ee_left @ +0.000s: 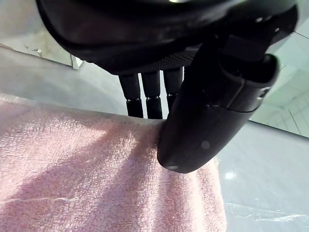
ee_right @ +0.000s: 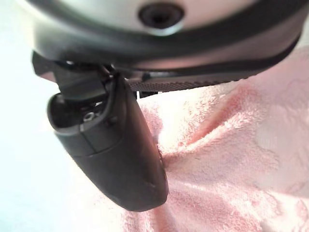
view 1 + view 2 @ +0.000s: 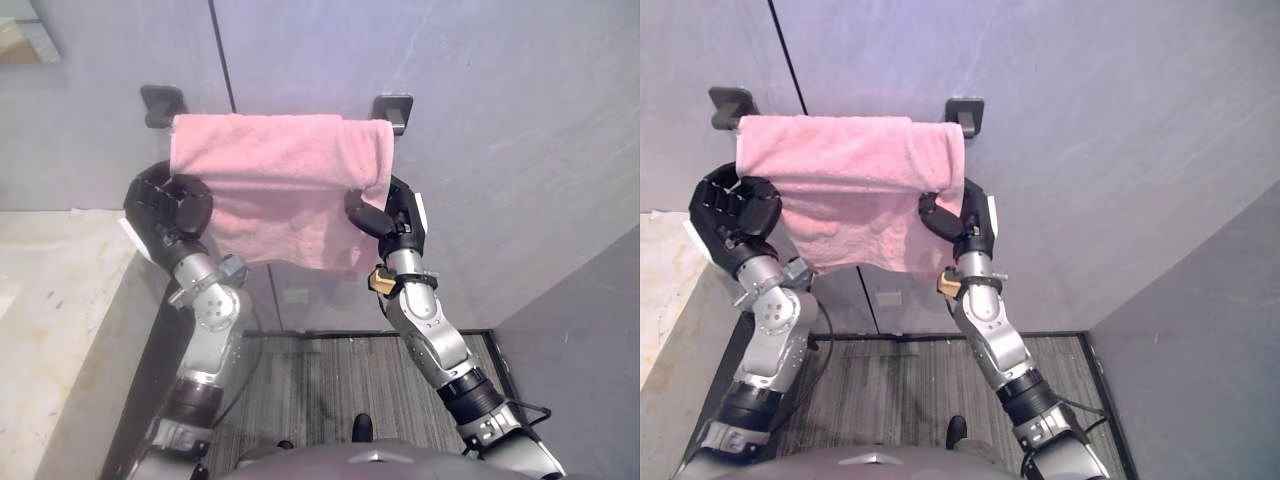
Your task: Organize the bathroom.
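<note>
Fingers (image 1: 145, 94) behind pink towel (image 3: 275, 180)

Grey panelled walls (image 3: 480, 60) stand far, split by a dark seam. A striped grey floor mat (image 3: 330, 385) lies near. A pale stone ledge (image 3: 50, 320) runs along the left.

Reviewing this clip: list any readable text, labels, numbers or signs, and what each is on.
None readable. The pink towel on the wall rail bears no print, nor do the grey wall panels. The left hand and right hand, both gripping the towel, show no legible marking.
</note>
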`<state>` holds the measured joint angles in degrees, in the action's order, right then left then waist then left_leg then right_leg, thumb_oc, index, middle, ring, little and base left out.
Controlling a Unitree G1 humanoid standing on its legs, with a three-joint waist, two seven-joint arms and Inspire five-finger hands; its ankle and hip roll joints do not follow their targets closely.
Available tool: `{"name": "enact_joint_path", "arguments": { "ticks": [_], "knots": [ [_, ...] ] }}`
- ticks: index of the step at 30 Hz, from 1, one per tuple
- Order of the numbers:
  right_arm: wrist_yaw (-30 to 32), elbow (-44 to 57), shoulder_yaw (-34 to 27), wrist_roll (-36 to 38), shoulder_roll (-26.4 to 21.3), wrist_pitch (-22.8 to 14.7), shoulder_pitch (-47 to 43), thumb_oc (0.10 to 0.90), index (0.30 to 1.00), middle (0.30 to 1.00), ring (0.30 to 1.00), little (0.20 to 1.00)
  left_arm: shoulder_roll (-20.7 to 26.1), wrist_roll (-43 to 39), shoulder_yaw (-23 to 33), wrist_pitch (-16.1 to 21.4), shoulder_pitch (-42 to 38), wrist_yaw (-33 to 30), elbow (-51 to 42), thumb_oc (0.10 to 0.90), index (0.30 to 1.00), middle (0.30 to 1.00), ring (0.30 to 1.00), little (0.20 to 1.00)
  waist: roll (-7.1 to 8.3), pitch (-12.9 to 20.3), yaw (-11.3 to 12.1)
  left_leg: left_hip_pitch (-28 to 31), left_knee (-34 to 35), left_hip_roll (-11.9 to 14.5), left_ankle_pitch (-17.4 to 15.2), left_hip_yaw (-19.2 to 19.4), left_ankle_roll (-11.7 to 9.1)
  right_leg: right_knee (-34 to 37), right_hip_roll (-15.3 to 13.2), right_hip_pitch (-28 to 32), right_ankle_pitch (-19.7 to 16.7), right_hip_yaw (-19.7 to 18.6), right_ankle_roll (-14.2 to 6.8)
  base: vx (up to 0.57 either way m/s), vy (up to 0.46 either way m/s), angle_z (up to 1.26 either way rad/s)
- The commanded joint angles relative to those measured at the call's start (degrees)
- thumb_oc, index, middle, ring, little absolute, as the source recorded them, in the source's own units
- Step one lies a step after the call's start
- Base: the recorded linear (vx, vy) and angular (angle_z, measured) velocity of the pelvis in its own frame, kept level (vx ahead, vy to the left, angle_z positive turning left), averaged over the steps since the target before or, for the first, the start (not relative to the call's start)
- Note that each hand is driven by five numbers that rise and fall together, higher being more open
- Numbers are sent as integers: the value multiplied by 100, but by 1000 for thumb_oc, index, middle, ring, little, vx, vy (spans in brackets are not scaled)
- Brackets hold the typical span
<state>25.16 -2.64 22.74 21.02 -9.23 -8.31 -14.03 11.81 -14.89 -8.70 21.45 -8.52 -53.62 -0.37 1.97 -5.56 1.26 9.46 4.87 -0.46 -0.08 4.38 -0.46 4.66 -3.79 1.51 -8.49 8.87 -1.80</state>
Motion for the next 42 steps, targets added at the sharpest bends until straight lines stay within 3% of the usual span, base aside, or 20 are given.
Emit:
{"name": "enact_joint_path", "arguments": {
  "ticks": [1,2,3,4,5,6,7,8,18,24,27,33,34,36,42],
  "knots": [
    [259,155,-516,22,-95,-767,-47,400,300,300,300,300,322,323,344,512,-45,-218,-47,529,493,493,493,493,38,309,60,-128,13,-346,-113,109,295,34,-19,449,447,135,-189,0,0,0],
    [243,159,-518,7,-99,-758,-42,400,300,300,300,300,324,284,310,437,-34,-118,4,590,585,585,585,585,35,310,58,-128,13,-348,-114,108,296,34,-14,449,448,130,-186,0,0,0],
    [238,159,-519,0,-101,-755,-38,400,300,300,300,300,325,266,303,426,-33,-95,20,623,634,634,634,634,34,310,58,-127,13,-349,-114,106,297,34,-13,450,449,130,-186,0,0,0],
    [187,137,-510,-1,-112,-740,-36,400,300,300,300,300,325,78,256,371,-22,143,106,800,900,900,900,900,34,310,54,-129,13,-349,-110,111,295,34,-10,449,445,126,-187,0,0,0],
    [128,123,-505,8,-121,-687,-28,568,552,552,552,552,320,-43,220,286,-16,325,173,800,900,900,900,900,31,312,48,-128,13,-350,-110,114,296,34,-8,448,444,126,-188,0,0,0],
    [78,120,-505,65,-126,-640,-24,648,672,672,672,672,320,-98,209,244,-13,428,196,800,900,900,900,900,30,312,46,-127,13,-350,-110,115,297,34,-8,448,443,127,-188,0,0,0],
    [-61,94,-499,217,-154,-573,-19,800,900,900,900,900,329,-385,159,131,-11,751,245,800,900,900,900,900,26,310,39,-127,13,-347,-104,122,298,34,-6,447,441,123,-188,0,0,0],
    [-149,75,-516,55,-190,-556,10,800,900,900,900,900,326,-525,106,-124,42,994,331,800,900,900,900,900,20,305,31,-132,13,-343,-99,130,296,34,1,439,438,115,-188,0,0,0],
    [-260,-206,-709,-345,-414,-484,596,800,900,900,900,900,370,-1183,-12,-1122,566,2365,964,800,900,900,900,900,-51,259,-34,-154,13,-337,-82,169,312,34,29,389,391,39,-218,-15,-6,-3],
    [-438,-630,-839,-506,-396,-446,999,800,900,900,900,900,400,-1209,104,-1328,910,2714,1238,800,900,900,900,900,-103,227,-88,-159,13,-325,-65,215,307,34,40,377,372,21,-228,-34,-4,-4],
    [-388,-1372,-914,-553,-383,-279,1191,800,900,900,900,900,372,-1151,181,-1621,1109,2780,1948,800,900,900,900,900,-117,193,-105,-178,13,-326,-59,248,288,34,41,357,359,40,-250,-62,-2,-1],
    [-335,-2835,-944,-681,-507,145,1349,800,900,900,900,900,251,-1213,268,-1660,1255,3117,3585,800,900,900,900,900,-144,165,-144,-189,13,-344,-67,269,281,34,36,353,352,53,-278,-46,-1,-2],
    [-450,-3118,-950,-958,-572,358,1331,800,900,900,900,900,262,-1508,309,-1908,1223,3308,3893,800,900,900,900,900,-150,160,-153,-187,13,-350,-71,274,286,34,37,349,346,41,-279,-55,2,-1],
    [-561,-3960,-876,-931,-648,285,1237,800,900,900,900,900,173,-1363,409,-1912,1054,3646,5000,800,900,900,900,900,-160,177,-170,-207,13,-360,-73,275,290,34,34,331,351,29,-288,-52,0,0],
    [-766,-5127,-879,-1400,-622,446,1147,800,900,900,900,900,77,-1832,642,-2182,911,4423,6530,800,900,900,900,900,-140,216,-243,-217,13,-389,-86,241,318,34,41,343,327,-68,-312,-14,-3,-1]
  ]
}}
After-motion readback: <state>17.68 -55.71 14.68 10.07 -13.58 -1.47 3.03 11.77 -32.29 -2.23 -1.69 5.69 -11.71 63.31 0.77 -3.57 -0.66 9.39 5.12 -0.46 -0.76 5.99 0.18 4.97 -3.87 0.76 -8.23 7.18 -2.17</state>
